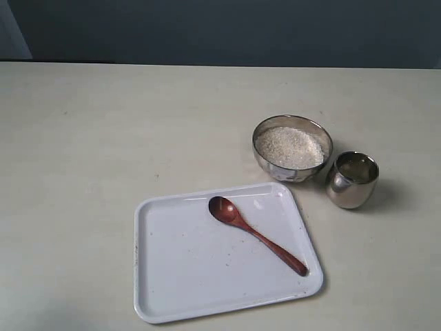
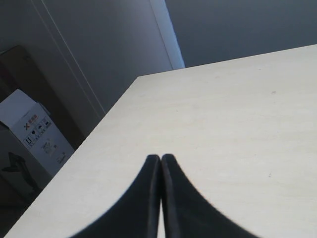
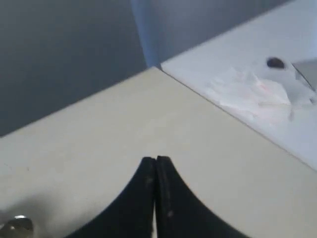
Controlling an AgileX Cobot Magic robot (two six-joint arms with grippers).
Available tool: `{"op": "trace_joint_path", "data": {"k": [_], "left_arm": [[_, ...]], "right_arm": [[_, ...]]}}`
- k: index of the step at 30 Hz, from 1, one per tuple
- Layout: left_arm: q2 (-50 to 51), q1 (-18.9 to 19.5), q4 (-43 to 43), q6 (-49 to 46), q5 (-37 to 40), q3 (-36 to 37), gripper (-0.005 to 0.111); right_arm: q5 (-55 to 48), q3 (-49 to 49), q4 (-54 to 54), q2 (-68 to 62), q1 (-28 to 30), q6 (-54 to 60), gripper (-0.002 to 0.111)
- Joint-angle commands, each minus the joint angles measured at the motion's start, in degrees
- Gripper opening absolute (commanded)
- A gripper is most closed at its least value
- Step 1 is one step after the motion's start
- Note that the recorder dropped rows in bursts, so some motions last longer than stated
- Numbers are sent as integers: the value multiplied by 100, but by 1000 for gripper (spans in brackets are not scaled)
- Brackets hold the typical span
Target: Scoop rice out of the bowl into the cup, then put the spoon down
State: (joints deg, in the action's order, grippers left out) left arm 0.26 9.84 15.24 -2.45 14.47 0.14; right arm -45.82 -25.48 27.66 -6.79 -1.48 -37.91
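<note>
Exterior: the spoon [image 1: 256, 235] lies diagonally on the tray [image 1: 172, 276], head toward the bowl [image 1: 274, 170] of rice [image 1: 290, 147], with the cup [image 1: 351, 181] just beside the bowl. The spoon looks light, stiff and slippery, so grip it mid-handle.
Left wrist: the left gripper [image 2: 160, 161] has its 2 fingers together, empty.
Right wrist: the right gripper [image 3: 156, 162] is likewise closed on nothing.

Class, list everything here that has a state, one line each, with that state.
Bowl: upright, holding rice.
Cup: upright, contents unclear.
Spoon: lying unheld on tray, head empty.
Left gripper: shut, empty.
Right gripper: shut, empty.
</note>
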Motion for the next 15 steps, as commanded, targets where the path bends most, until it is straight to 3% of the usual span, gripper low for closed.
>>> {"op": "trace_joint_path", "data": {"k": [1,6,15], "left_arm": [[-26,-22,-24,40,-64,-14,0],[-26,-22,-24,40,-64,-14,0],[-26,-22,-24,40,-64,-14,0]], "right_arm": [[2152,911,-954,518,819,914,0],[3380,2069,-1666,679,944,1551,0],[3245,2240,-1481,679,944,2412,0]]}}
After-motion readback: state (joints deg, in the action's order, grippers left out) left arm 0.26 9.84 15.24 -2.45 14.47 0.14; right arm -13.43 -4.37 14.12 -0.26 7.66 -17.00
